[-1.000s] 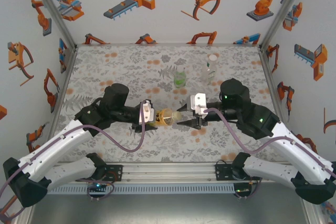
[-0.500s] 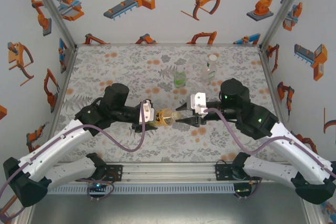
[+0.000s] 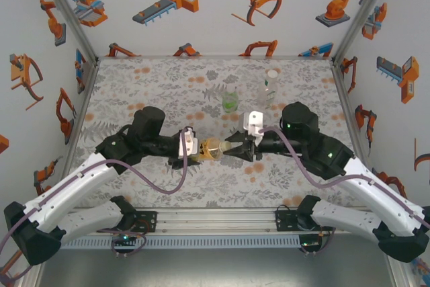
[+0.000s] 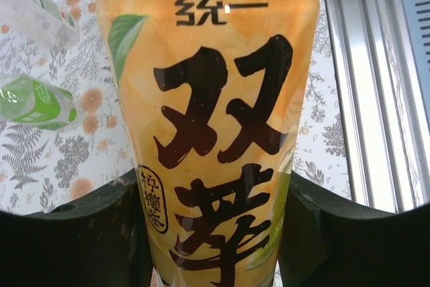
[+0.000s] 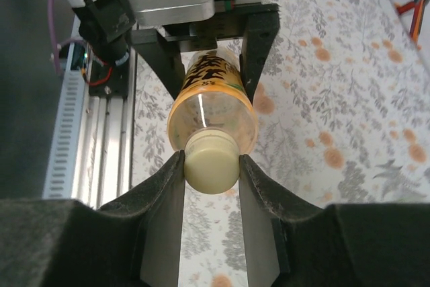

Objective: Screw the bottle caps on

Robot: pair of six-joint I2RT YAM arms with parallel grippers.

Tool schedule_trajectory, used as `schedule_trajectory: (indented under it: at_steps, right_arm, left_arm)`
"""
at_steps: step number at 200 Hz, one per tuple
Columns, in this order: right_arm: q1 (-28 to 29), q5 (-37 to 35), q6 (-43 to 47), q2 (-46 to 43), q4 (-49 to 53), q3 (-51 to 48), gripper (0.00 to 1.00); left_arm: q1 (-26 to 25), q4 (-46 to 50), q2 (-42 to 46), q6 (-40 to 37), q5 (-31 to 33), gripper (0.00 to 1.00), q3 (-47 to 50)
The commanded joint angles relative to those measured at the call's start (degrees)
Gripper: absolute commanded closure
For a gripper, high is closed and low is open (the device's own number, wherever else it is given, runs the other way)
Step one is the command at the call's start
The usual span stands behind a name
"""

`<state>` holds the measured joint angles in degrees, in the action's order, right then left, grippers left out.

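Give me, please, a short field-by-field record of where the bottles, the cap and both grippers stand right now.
amber bottle: held sideways between the two grippers
left gripper: shut on the amber bottle's body
yellowish cap: on the amber bottle's neck
right gripper: shut on the yellowish cap
green bottle: upright on the floral mat, beyond the grippers
clear bottle: upright, right of the green bottle and apart from it
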<state>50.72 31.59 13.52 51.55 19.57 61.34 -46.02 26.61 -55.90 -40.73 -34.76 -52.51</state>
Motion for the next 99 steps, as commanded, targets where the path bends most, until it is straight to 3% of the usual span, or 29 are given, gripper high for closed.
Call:
schedule_trajectory:
  at_steps: [1,58,89,99]
  right_arm:
    - [0.21,-8.62,-16.01,-0.67,-9.12,-2.77,1.00]
    - [0.25,-22.01,-51.42,-1.34,-19.42,-9.78,1.00]
    - [0.21,-25.96,-71.07,1.46,-14.24,-7.74,1.00]
    - [0.25,-25.36,-73.64,2.30,-13.74,-6.97,1.00]
  left_arm:
    - [-0.29,-1.14,0.46,-0.29,-0.53,1.00,-1.11]
    - [-0.08,-2.43,0.46,0.52,1.89,1.00,-0.84]
    - [0.22,-2.97,0.35,0.83,1.85,1.00,-0.75]
    - [0.18,-2.95,0.22,0.90,1.83,1.00,-0.75]
